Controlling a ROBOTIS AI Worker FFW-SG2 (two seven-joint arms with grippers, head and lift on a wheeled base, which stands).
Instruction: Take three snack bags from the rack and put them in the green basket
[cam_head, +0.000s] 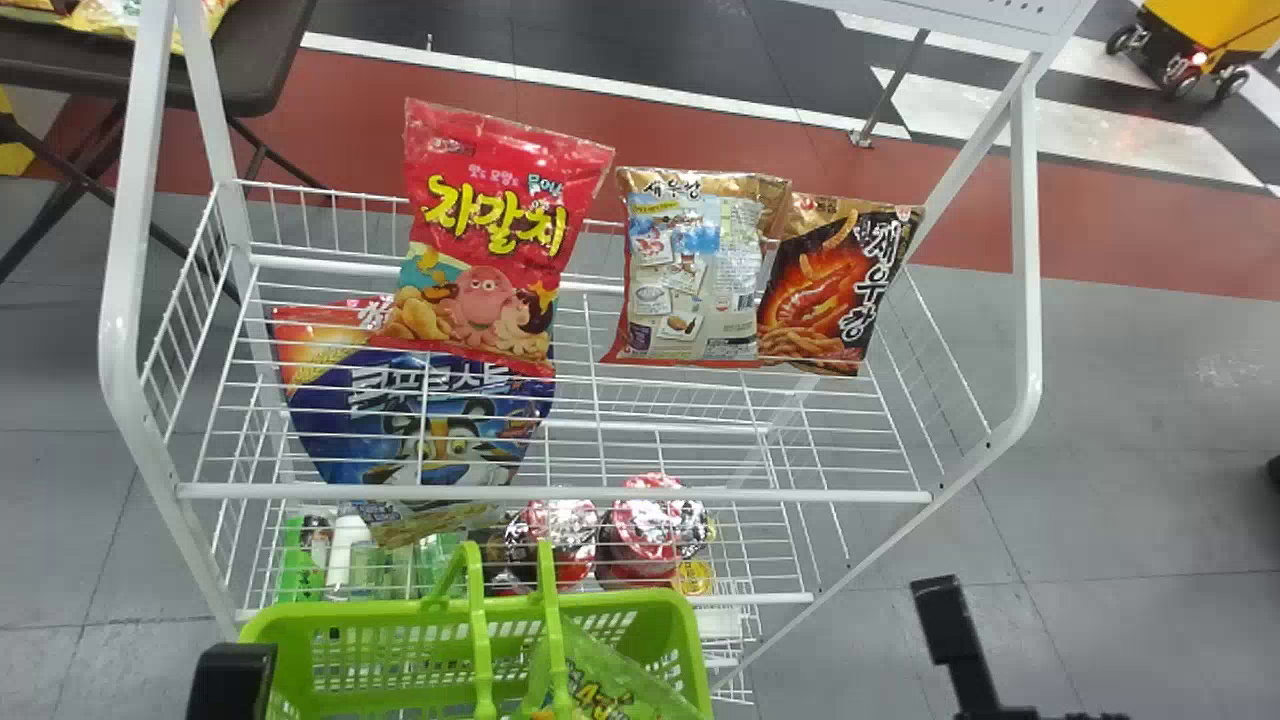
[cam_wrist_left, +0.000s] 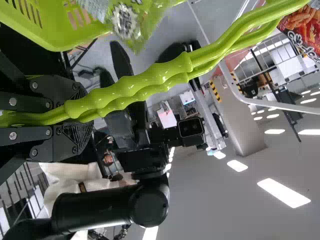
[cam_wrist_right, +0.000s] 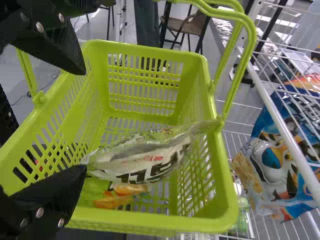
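- Left gripper (cam_head: 232, 680): level, jaws clamped on the green basket's (cam_head: 300, 625) handles (cam_wrist_left: 135, 85).
- Rack's (cam_head: 600, 493) left side: one glossy red bag (cam_head: 490, 240) upright, one blue bag (cam_head: 430, 420) lower.
- Basket: one green bag (cam_head: 600, 690) (crinkly thing).
- Towards shelf's right edge: two bags, silvery (cam_head: 690, 270) and black (cam_head: 835, 285).
- Right gripper (cam_head: 955, 640): beside basket, jaws apart.

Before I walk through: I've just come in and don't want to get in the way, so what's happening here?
A robot is loading a green plastic basket with snack bags from a white wire rack. Its left gripper holds the basket by the handles. The right gripper is open and empty beside the basket. At least one clear-and-green plastic snack bag lies inside; more bags, including a shiny red one and a dark blue one, are on the rack.
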